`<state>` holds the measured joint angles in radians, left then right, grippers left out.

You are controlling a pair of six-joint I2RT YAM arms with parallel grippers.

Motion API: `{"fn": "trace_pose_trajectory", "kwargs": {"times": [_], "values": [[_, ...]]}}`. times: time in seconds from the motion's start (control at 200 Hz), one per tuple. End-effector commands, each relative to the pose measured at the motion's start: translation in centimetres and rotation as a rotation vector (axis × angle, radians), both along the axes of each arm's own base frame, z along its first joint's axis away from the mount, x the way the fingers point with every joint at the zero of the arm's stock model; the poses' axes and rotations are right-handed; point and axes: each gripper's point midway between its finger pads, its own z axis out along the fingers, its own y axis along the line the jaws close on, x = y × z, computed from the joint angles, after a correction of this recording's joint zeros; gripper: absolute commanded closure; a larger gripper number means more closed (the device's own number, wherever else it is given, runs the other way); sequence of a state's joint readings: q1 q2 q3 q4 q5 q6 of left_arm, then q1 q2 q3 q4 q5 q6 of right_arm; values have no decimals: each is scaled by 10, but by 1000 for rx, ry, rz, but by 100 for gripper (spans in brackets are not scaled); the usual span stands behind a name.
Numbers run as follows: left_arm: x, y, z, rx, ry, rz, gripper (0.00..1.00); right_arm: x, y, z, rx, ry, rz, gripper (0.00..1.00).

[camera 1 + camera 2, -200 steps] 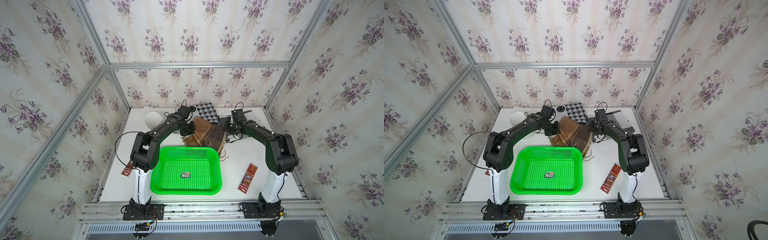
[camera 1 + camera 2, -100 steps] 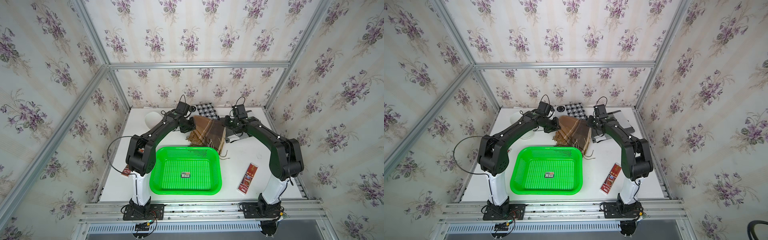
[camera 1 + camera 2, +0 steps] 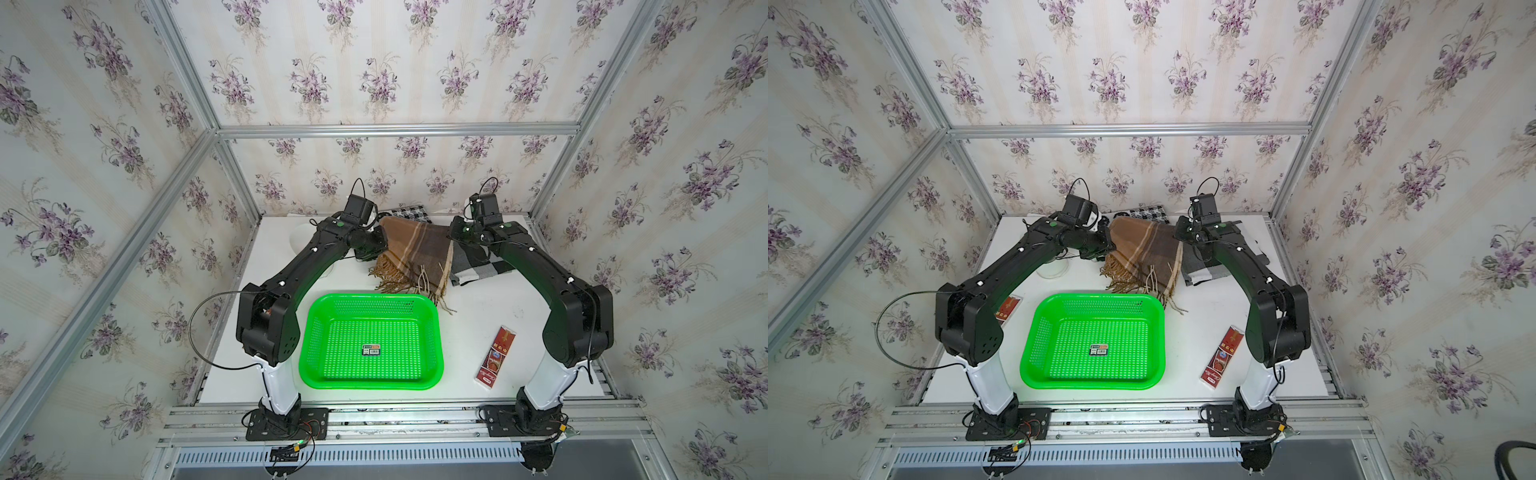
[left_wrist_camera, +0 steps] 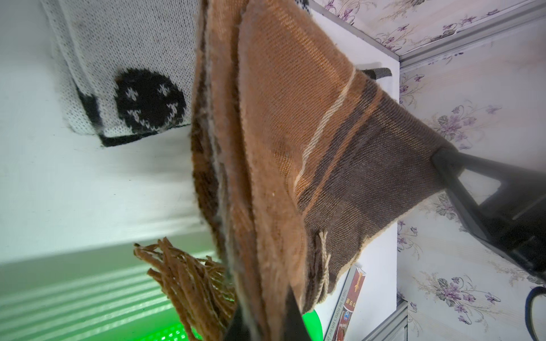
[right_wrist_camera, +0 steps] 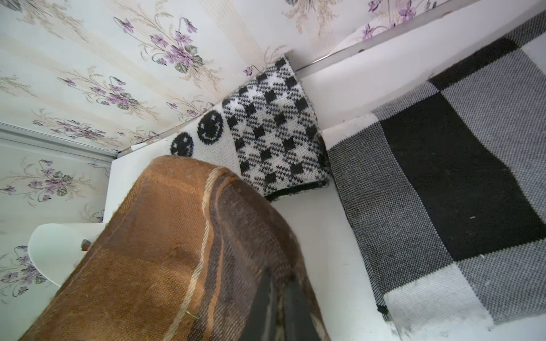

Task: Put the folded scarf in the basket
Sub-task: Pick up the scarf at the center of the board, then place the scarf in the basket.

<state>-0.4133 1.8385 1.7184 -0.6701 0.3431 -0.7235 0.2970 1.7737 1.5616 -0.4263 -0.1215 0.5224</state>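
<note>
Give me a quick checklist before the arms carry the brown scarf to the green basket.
1. Left gripper shut on brown scarf: ok.
2. Right gripper shut on it: ok.
3. Basket holds only its sticker: ok.
4. Scarf over basket: not ok, it hangs behind the far rim.
5. Fringe clear of the rim: cannot tell.
6. Grey checked scarf lies flat, uncaught: ok.

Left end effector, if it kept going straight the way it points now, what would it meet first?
The brown scarf the left end effector grips, stretched right ahead. Past that fabric, probably the table top, though depth is unclear.
</note>
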Motion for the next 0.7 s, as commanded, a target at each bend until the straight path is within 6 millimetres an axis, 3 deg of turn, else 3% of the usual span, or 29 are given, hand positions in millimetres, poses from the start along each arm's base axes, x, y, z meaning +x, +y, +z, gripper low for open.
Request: {"fn": "trace_pose_trajectory", "kwargs": {"times": [0.0, 0.2, 0.41, 0.51, 0.559, 0.694], "values": [[-6, 10, 19, 21, -33, 18, 100, -3, 2, 18, 2, -20, 18, 100], [-31, 28, 57, 26, -93, 44, 100, -11, 12, 51, 48, -66, 52, 100], [-71, 56, 87, 53, -137, 79, 100, -33, 41, 86, 94, -107, 132, 100], [-91, 71, 84, 92, -118, 100, 100, -46, 59, 90, 98, -103, 173, 100], [-106, 79, 92, 89, -138, 112, 100, -53, 67, 89, 96, -98, 190, 100], [-135, 94, 78, 106, -110, 127, 100, -75, 89, 85, 121, -83, 243, 100]]}}
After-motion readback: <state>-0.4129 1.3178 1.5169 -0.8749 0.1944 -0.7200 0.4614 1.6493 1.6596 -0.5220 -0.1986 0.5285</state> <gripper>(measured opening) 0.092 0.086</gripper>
